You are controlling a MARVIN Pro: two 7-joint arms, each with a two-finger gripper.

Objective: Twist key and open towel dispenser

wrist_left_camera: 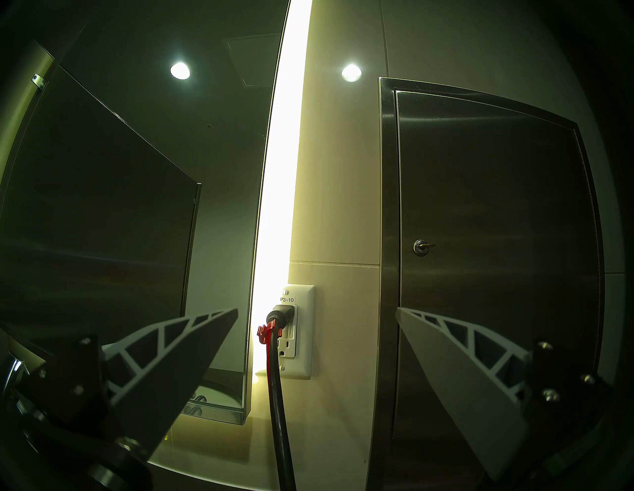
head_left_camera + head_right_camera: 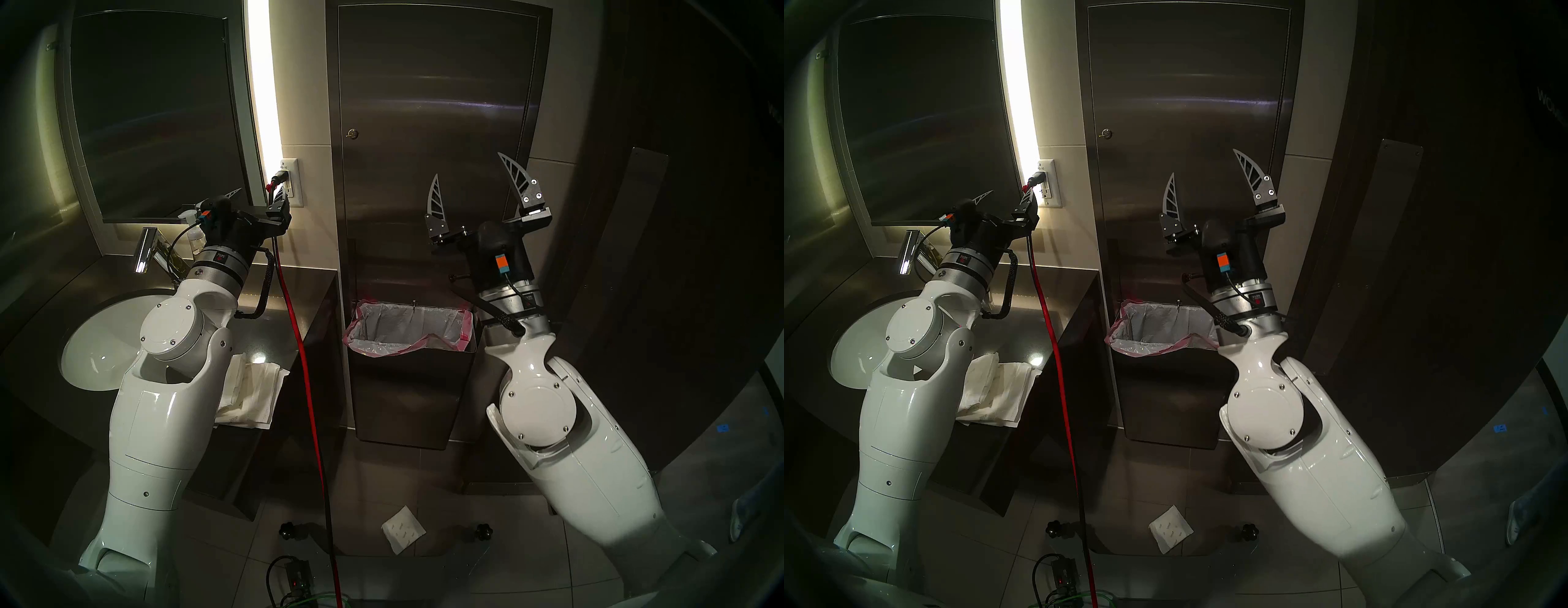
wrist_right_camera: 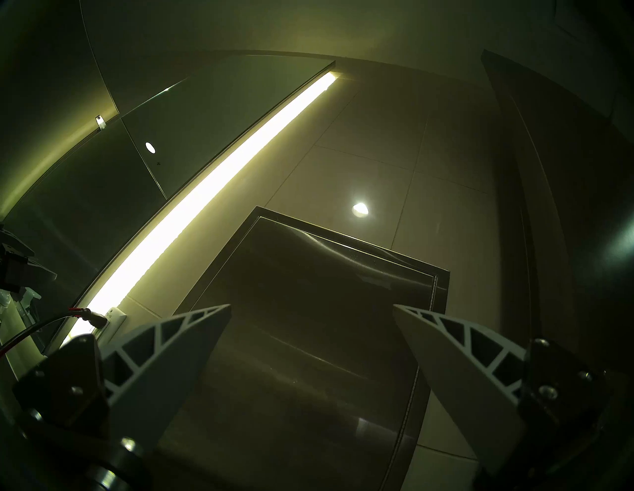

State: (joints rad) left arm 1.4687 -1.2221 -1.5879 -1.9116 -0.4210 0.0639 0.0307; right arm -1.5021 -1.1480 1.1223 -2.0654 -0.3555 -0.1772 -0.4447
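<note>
1. Right gripper [image 2: 469, 170]: two grey ribbed fingers spread wide, nothing between them. It hangs in front of the towel dispenser [image 2: 437, 106], a tall narrow brushed stainless-steel wall cabinet with one long door panel, and points up at the panel's right half.
2. Left gripper [image 1: 315, 313]: its two fingers likewise stand wide apart and empty, left of the dispenser, facing the white wall outlet [image 1: 298, 329].
3. The key [image 2: 350, 134], small and brass-coloured, sits in a round silver lock near the dispenser door's left edge, about mid-height. It lies up and to the left of the right gripper, well apart from it. The left wrist view shows its bow sticking out sideways.
4. Around the dispenser: one steel waste bin with a pink-edged clear liner [image 2: 407, 329] below the door; one red-and-black cable [image 2: 297, 339] plugged into the outlet and hanging down left of the dispenser; one bright vertical light strip [image 2: 263, 85] and one dark framed mirror [image 2: 148, 114] further left.
5. Also left of the dispenser: one white round sink basin [image 2: 97, 339], one chrome tap [image 2: 146, 248], a stack of white paper towels [image 2: 250, 395] on the dark counter. One folded towel [image 2: 402, 528] lies on the floor below the bin.
6. Door panel between the right gripper and the key is bare. A dark door [image 2: 679, 212] stands close on the dispenser's right.
</note>
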